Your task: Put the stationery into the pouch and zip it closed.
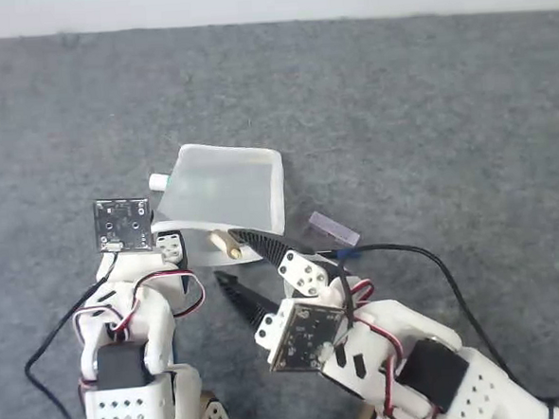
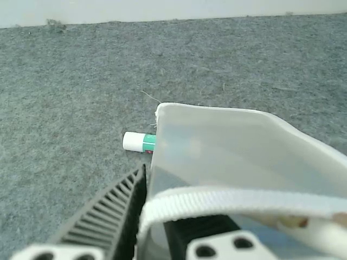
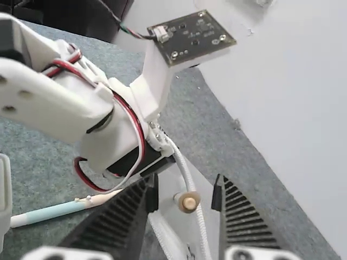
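Note:
A translucent white pouch [image 1: 229, 194] lies mid-table with its opening toward the arms. My left gripper [image 1: 172, 243] is shut on the pouch's near rim; the white zipper band [image 2: 238, 199] crosses its fingers [image 2: 105, 219]. A wooden-ended stick [image 1: 227, 243] pokes out of the opening. My right gripper [image 1: 225, 255] is open, and that wooden end [image 3: 188, 202] sits between its black fingers [image 3: 127, 208] without touching them. A glue stick [image 2: 138, 142] lies half hidden behind the pouch's far corner. A purple eraser [image 1: 334, 230] rests to the pouch's right. A pale blue pencil [image 3: 51, 212] lies on the mat.
Grey felt mat [image 1: 445, 114] covers the table up to a pale wall at the back. The left arm's body [image 3: 65, 108] stands close beside the right gripper. A black cable [image 1: 435, 266] loops over the right arm. Open mat lies at the far side and right.

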Tool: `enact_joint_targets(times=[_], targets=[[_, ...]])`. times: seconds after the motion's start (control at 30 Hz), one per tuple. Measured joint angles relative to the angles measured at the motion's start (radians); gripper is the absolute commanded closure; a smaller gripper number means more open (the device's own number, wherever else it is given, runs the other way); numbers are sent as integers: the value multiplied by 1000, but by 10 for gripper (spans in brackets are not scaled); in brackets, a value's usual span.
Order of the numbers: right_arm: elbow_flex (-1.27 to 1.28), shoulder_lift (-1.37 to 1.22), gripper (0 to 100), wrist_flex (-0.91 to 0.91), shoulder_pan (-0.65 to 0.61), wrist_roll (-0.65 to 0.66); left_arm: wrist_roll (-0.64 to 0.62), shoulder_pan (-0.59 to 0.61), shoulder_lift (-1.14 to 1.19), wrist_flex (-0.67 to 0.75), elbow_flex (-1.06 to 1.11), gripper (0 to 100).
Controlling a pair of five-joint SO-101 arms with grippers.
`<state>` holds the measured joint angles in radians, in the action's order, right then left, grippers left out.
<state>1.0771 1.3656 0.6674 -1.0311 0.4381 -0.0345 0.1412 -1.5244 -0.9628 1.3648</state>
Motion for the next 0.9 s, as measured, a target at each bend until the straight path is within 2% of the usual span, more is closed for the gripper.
enact_joint_targets(times=[0.33,0.57,0.73,0.9], targets=[[51,-8,843,-101,23,-2,0,0,0,0,0,987],[52,-138,846,-169,63,-2,0,0,0,0,0,987],[52,-189,996,-173,68,-2,0,0,0,0,0,987],[52,-189,993,-175,68,-2,0,0,0,2,0,987]])
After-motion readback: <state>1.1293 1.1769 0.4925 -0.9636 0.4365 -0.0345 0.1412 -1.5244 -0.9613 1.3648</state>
